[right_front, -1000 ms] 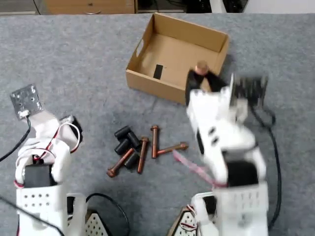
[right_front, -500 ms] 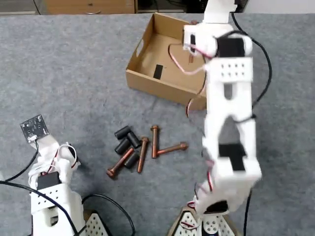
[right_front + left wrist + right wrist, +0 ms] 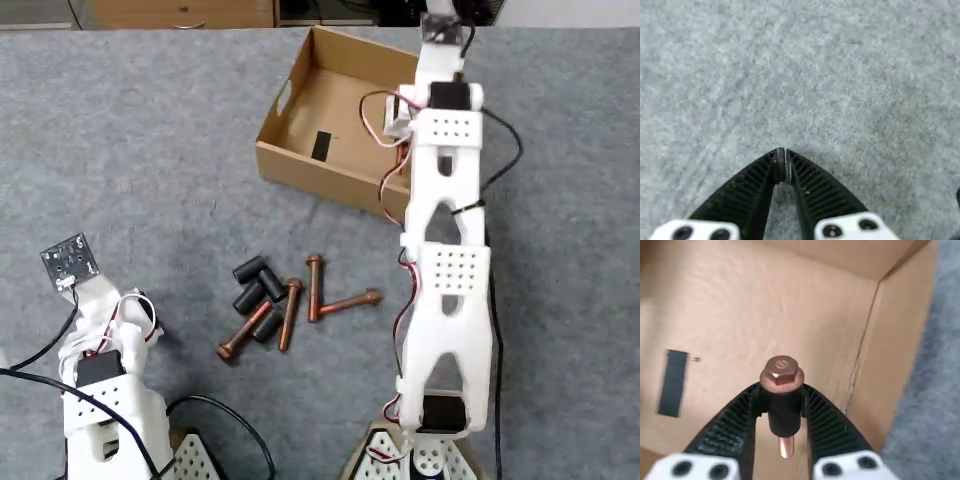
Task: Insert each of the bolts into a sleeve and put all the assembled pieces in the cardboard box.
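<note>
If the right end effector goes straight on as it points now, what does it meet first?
Most likely the floor of the cardboard box, with the bolt it holds touching first; depth is unclear.

Pinched between the ribbed, matt black plastic fingers (image 3: 740,412) of the right gripper (image 3: 782,391): a smooth, matt black sleeve (image 3: 784,415), plastic or rubber by its look, around a bolt (image 3: 782,371) of copper-toned metal with a dull sheen. Beyond those fingertips, plain brown cardboard box (image 3: 765,305), matt and faintly fibrous, creased along its corner. Beneath the left gripper (image 3: 781,162), of the same ribbed black plastic, rough, fuzzy grey cloth (image 3: 840,75); behind its fingers, a smooth white plastic shell (image 3: 850,227).
</note>
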`<state>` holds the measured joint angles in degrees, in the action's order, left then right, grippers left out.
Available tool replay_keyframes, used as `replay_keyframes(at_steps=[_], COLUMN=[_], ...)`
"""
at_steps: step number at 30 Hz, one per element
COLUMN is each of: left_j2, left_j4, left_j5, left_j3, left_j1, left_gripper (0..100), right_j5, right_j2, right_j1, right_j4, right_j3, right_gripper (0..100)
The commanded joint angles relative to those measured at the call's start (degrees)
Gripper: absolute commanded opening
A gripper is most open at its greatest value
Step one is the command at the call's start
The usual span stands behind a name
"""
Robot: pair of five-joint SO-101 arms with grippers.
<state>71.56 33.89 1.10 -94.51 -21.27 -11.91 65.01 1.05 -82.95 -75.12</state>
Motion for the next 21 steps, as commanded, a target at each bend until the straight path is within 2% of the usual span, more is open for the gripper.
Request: replay_keyframes(at_steps=[1,5,11,17,21], left_j2=[0.4,0.4,0.4,0.4,0.4], left_j4=[-1.1,-1.1,-1.1,-1.1,-1.1], left_j5=[-0.4,-0.5,-0.5,-0.6,-0.4], left_j3=[0.2,-0.2,-0.3,-0.4,-0.4], left_j1=[-0.4,-0.3,-0.2,-0.2,-0.2], left_gripper=[2,2,2,2,2], right_j5=[-0.1,-0.1,-0.4,-0.1,-0.4], right_j2=[4.7,9.3,11.3,10.3,4.1], right_j1=[-0.7,-0.7,-0.7,-1.0,-0.2], right_j4=[-0.5,-2.7,-8.4,-8.7,-12.6], right_j3=[-8.7,-14.4,-20.4,-20.4,-20.4], right_gripper=[0.2,0.9,19.4,18.4,18.4])
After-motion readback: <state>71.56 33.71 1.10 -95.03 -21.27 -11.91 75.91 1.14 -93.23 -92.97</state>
